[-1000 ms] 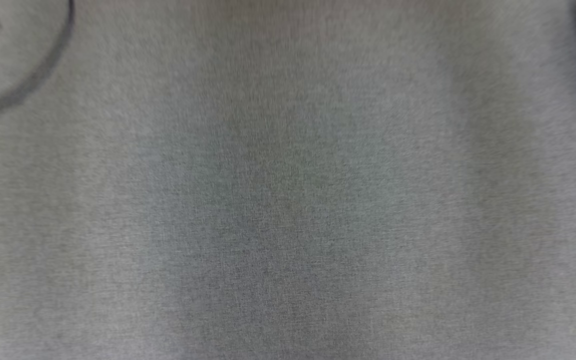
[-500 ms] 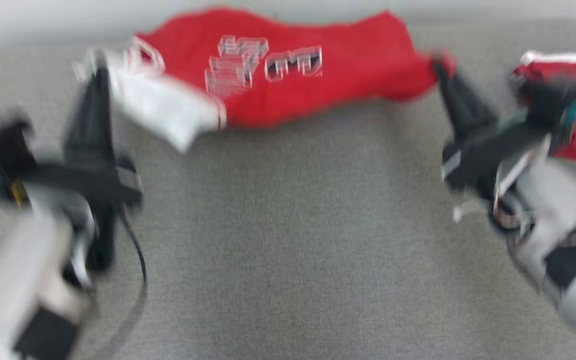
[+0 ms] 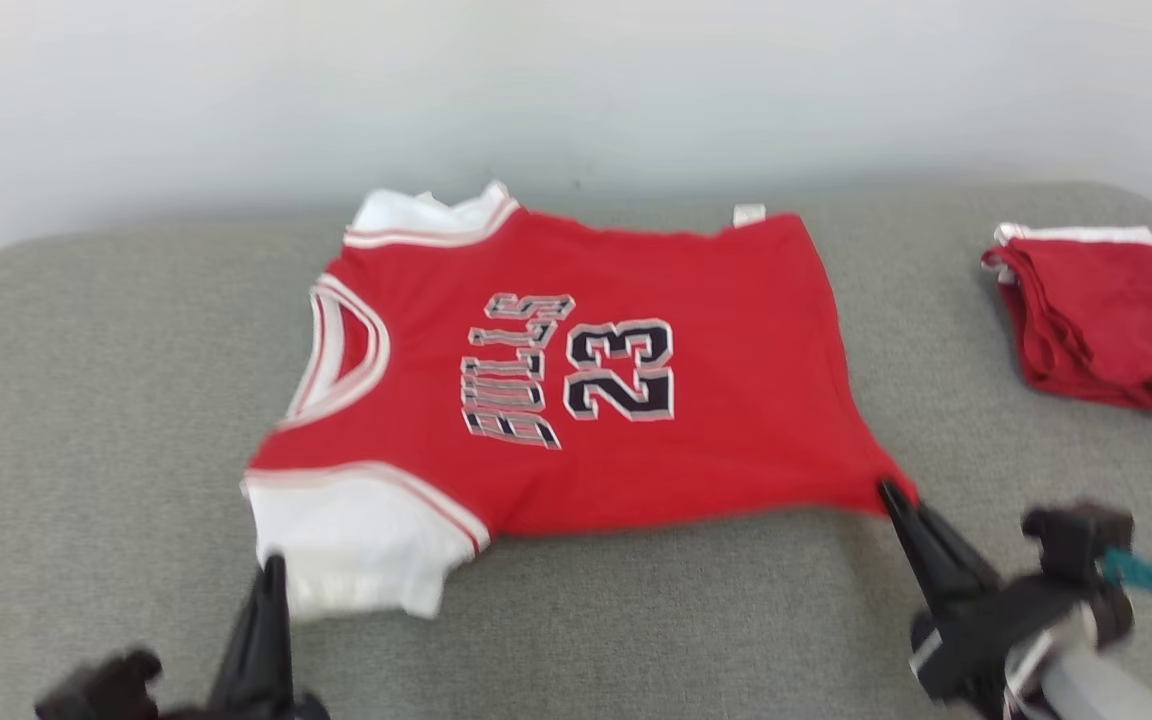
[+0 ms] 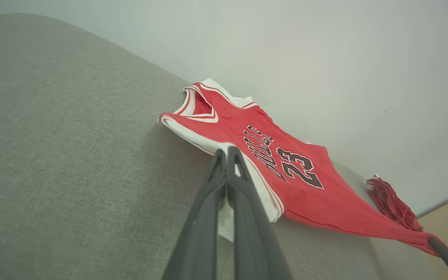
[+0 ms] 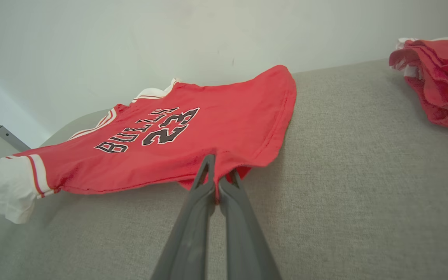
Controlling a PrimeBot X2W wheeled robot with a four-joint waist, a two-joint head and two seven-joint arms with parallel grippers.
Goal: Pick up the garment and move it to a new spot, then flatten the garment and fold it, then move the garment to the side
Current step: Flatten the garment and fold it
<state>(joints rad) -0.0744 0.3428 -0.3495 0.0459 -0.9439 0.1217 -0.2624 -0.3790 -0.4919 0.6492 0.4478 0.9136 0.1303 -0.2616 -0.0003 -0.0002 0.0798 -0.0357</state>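
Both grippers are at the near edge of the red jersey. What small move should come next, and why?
Probably lower both grippers onto the grey surface with a gentle pull toward the robot, then let go. The left gripper is shut on the white sleeve and the right gripper on the hem corner. The jersey lies mostly spread, but its near edge looks lifted.

Lighting even, diffuse and bright, no glare; soft shadow beneath the garment's (image 3: 586, 400) near edge; head view slightly motion-blurred, worst at the left tool (image 3: 274, 570) and right tool (image 3: 894, 495); wrist views sharper, with wide-angle bending toward the edges
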